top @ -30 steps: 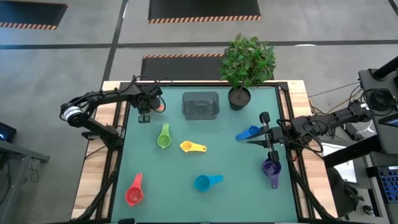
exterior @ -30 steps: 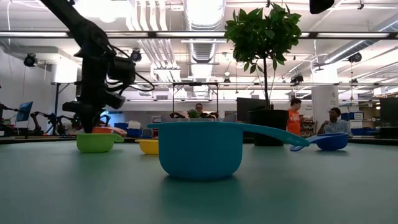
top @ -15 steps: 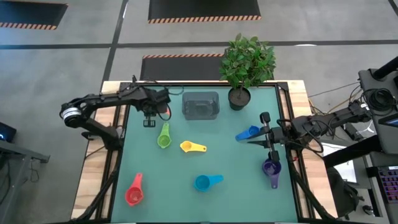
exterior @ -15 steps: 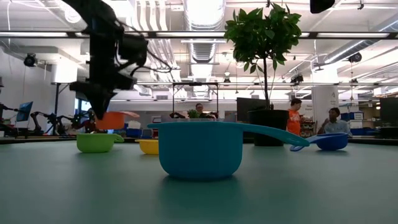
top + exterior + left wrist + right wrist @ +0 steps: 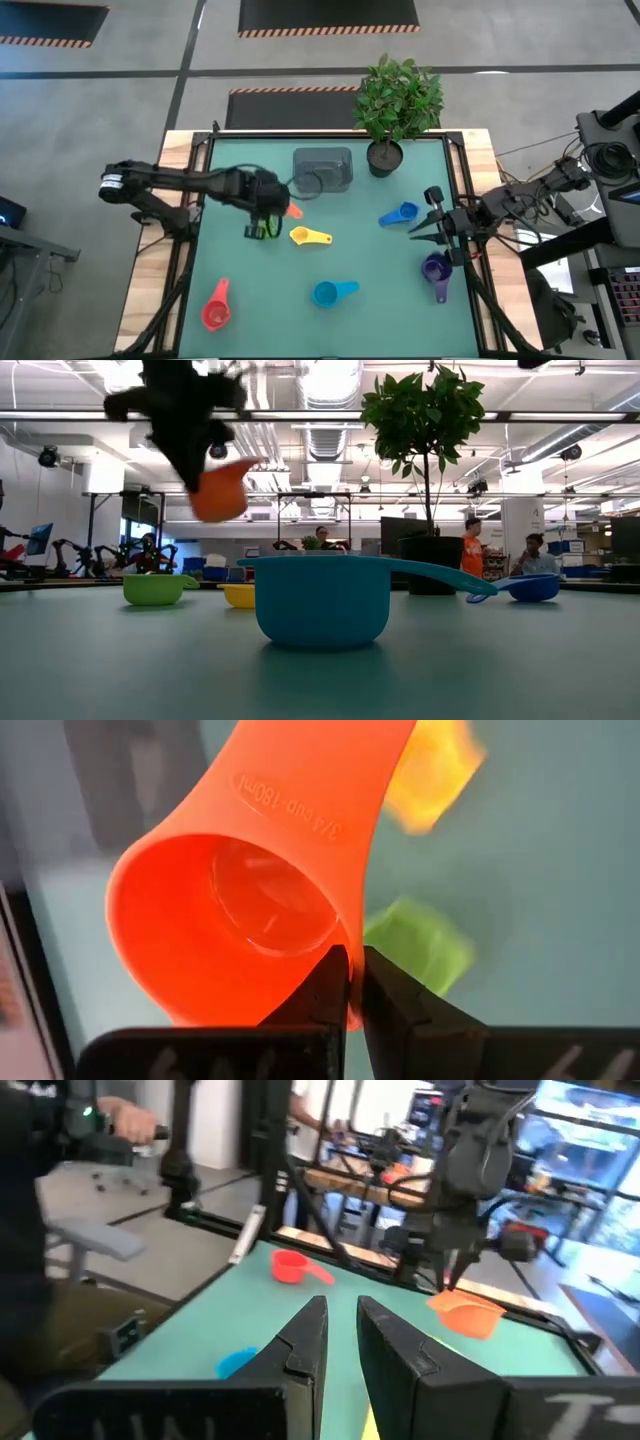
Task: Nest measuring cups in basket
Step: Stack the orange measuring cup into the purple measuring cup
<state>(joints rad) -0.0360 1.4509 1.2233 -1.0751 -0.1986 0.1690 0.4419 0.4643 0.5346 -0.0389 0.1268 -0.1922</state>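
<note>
While my left gripper [image 5: 348, 982] has its fingers nearly together, pinching the rim of the round orange plastic measuring cup [image 5: 255, 890], that cup hangs above the table — clear in the low view, flat from overhead. It sits between the green cup [image 5: 262, 228] and the translucent grey rectangular basket [image 5: 322, 169]. My right gripper [image 5: 335, 1335], fingers slightly apart and empty, waits near the purple cup [image 5: 436, 269].

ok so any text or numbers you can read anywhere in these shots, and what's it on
"3/4 cup - 180ml": embossed on the handle of the orange plastic measuring cup, which the left gripper pinches by the rim; the small letters are slightly hard to read.
Nothing else is legible: signs and screens in the room behind the table are too small or blurred, and the other cups show no readable marks.
</note>
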